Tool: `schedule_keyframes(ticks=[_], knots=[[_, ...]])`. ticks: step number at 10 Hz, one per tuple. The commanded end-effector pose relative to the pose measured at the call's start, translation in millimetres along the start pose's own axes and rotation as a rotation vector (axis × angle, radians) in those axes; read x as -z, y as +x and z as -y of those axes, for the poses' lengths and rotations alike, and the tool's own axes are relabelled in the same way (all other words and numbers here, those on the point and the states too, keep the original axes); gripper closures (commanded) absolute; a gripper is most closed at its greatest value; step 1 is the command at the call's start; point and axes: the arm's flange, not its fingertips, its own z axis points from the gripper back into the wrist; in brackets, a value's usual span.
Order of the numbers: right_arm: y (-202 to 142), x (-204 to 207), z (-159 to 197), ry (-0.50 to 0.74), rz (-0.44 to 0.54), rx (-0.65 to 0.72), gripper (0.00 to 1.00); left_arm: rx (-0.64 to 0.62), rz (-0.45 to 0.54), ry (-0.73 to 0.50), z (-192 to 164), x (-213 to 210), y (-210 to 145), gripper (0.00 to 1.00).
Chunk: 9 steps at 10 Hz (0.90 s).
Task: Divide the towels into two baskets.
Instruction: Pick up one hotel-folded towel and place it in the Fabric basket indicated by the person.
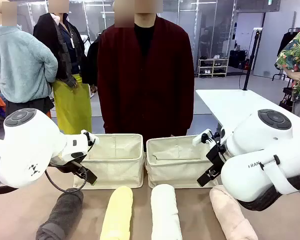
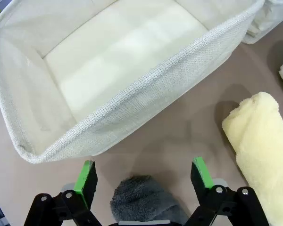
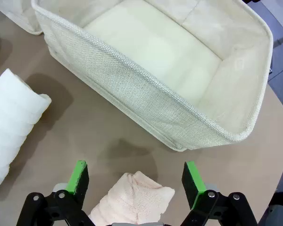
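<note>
Brown table [image 1: 196,210]: grey towel [image 1: 62,215], yellow towel [image 1: 118,212], white towel [image 1: 165,212], pink towel [image 1: 232,215] in row; L basket [image 1: 115,170], R basket [image 1: 175,172] empty behind. L gripper [image 2: 142,172] open above grey end, R gripper [image 3: 134,169] open above pink end. Rolls prob soft, light, squashy; grab mid-roll, across width.

**Entry 1.** Black capital lettering [image 1: 254,164], lower right of the front view, printed on the white casing of the right arm [image 1: 245,182]. The letters "FRAN" can be read; whatever follows them is hidden.

**Entry 2.** Small black emblem [image 1: 34,169] made of dots and short strokes, lower left of the front view, on the white casing of the left arm [image 1: 25,145]. It is a mark only, with no legible letters.
</note>
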Motion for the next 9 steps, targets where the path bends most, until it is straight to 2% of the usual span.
schedule_keyframes(ticks=[1,9], knots=[[0.0,0.0,0.0,0.0,0.0,0.0,0.0,0.0,0.0,0.0,0.2,0.0,0.1,0.0],[0.0,0.0,0.0,0.0,0.0,0.0,0.0,0.0,0.0,0.0,0.2,0.0,0.1,0.0]])
